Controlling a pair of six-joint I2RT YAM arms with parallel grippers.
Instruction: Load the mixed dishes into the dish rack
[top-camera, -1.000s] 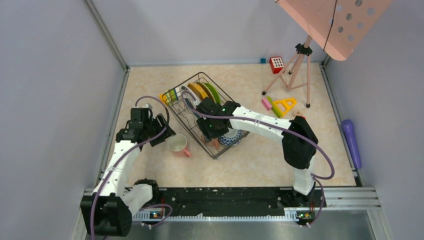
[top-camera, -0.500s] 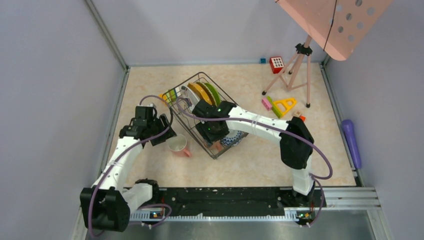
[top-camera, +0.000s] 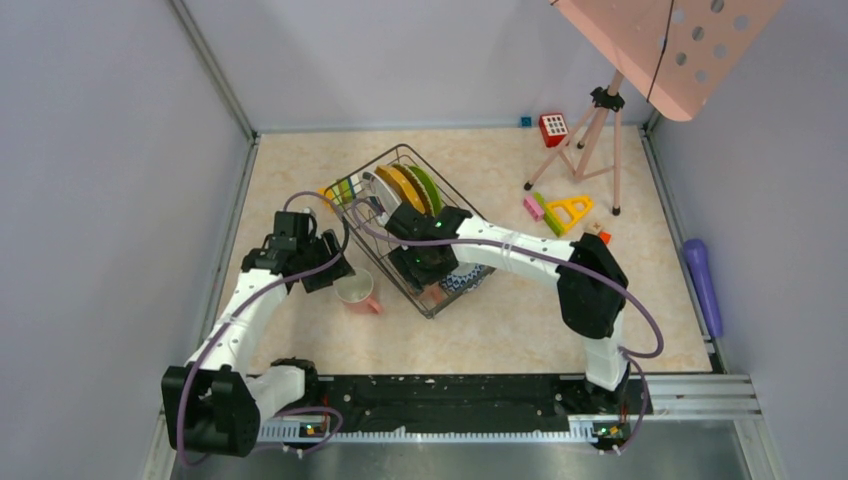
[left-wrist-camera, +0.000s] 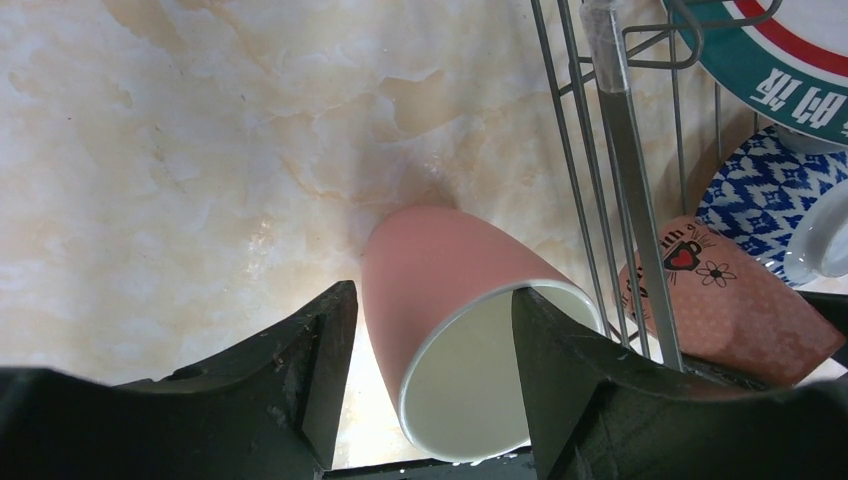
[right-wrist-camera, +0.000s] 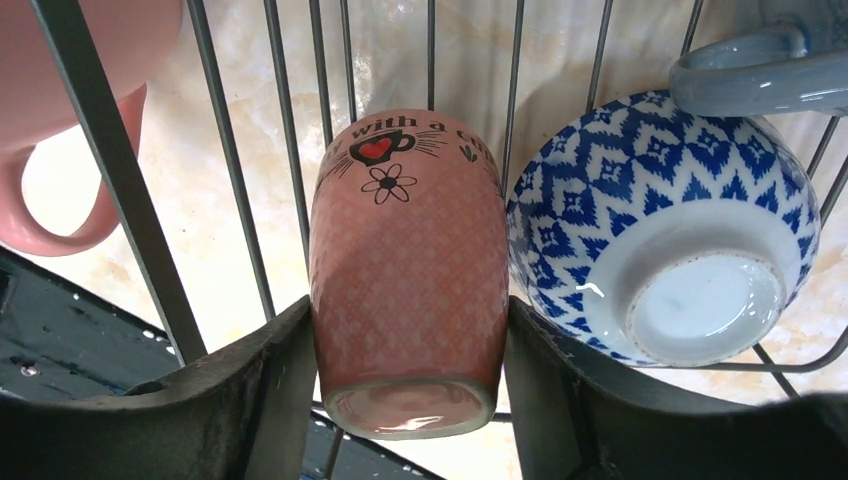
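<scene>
The dish rack (top-camera: 380, 258) holds the white plate (top-camera: 380, 188), yellow-orange plate (top-camera: 400, 183) and lime green plate (top-camera: 425, 183) upright. The blue-white bowl (right-wrist-camera: 660, 220), grey-blue mug (right-wrist-camera: 760, 70) and a patterned pink mug (right-wrist-camera: 410, 250) lie inside it. My right gripper (right-wrist-camera: 408, 330) is down in the rack, with its fingers opening on both sides of the patterned mug. A plain pink mug (left-wrist-camera: 440, 280) stands on the table against the rack's left side. My left gripper (left-wrist-camera: 435, 320) is open astride its near wall, with one finger outside and one over the opening.
A tripod (top-camera: 590, 140) with a pink panel stands at the back right. Toy blocks (top-camera: 560, 210) lie near its feet and a red one (top-camera: 553, 128) sits by the back wall. A purple object (top-camera: 700, 280) lies at the right edge. Grey walls enclose the table.
My left gripper has stayed at the plain pink mug. My right gripper has shifted slightly toward the front inside the rack.
</scene>
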